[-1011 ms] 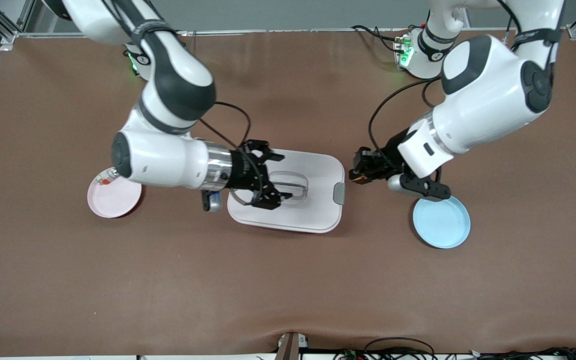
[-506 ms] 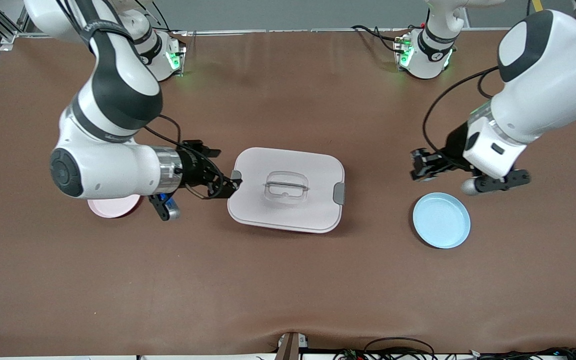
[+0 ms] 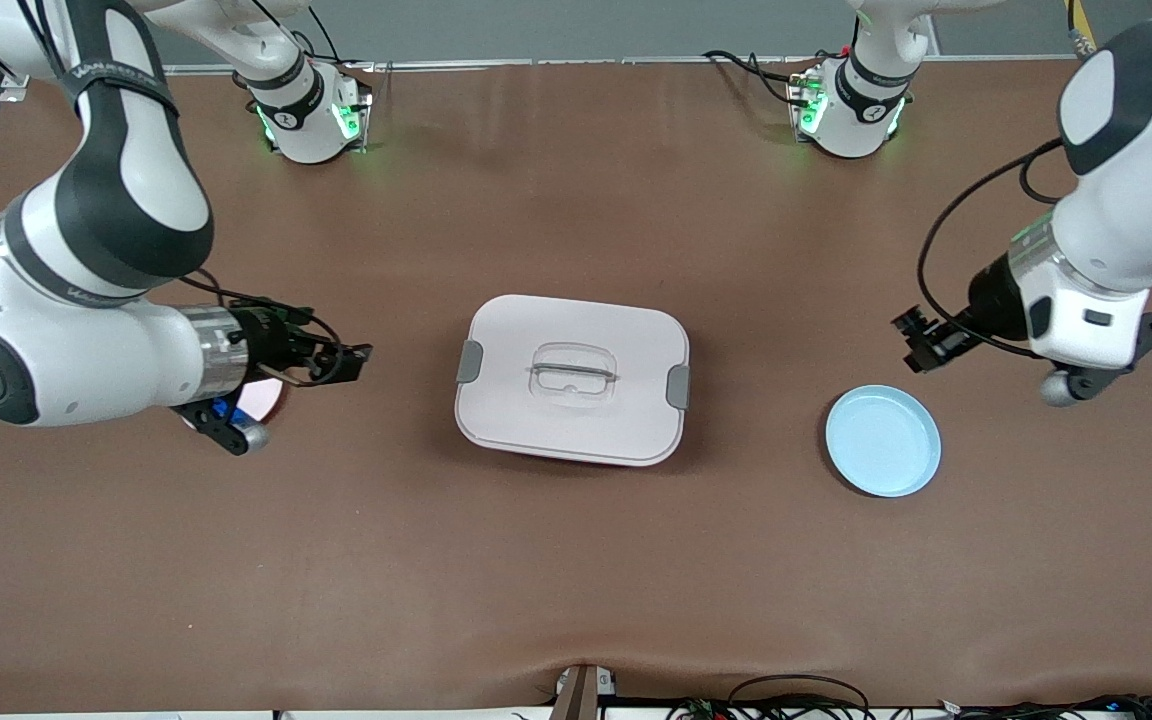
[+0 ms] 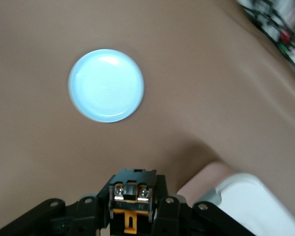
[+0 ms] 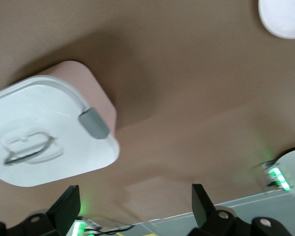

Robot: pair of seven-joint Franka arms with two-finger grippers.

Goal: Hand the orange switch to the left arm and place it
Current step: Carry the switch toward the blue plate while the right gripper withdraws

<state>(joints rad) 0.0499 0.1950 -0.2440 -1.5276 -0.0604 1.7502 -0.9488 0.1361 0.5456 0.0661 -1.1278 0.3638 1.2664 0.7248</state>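
Observation:
The orange switch (image 4: 132, 188), a small black block with two silver screws and an orange tab, sits clamped in my left gripper (image 4: 132, 209). In the front view that left gripper (image 3: 914, 340) hangs over bare table beside the blue plate (image 3: 883, 441), toward the left arm's end. The white box (image 3: 572, 378) with grey clasps stands mid-table with its lid on. My right gripper (image 3: 351, 360) is open and holds nothing, over the table between the box and the pink plate (image 3: 268, 396). Its fingers (image 5: 66, 204) stand wide apart in the right wrist view, with the box (image 5: 44, 132) ahead.
The pink plate is mostly hidden under the right arm's wrist; its rim also shows in the right wrist view (image 5: 285, 17). The blue plate (image 4: 106, 85) holds nothing. Both arm bases stand along the table's back edge. Cables run along the table's front edge (image 3: 796, 700).
Both arms have drawn back from the box toward their own ends of the table. The right gripper left the lid; the left gripper carried the switch to beside the blue plate.

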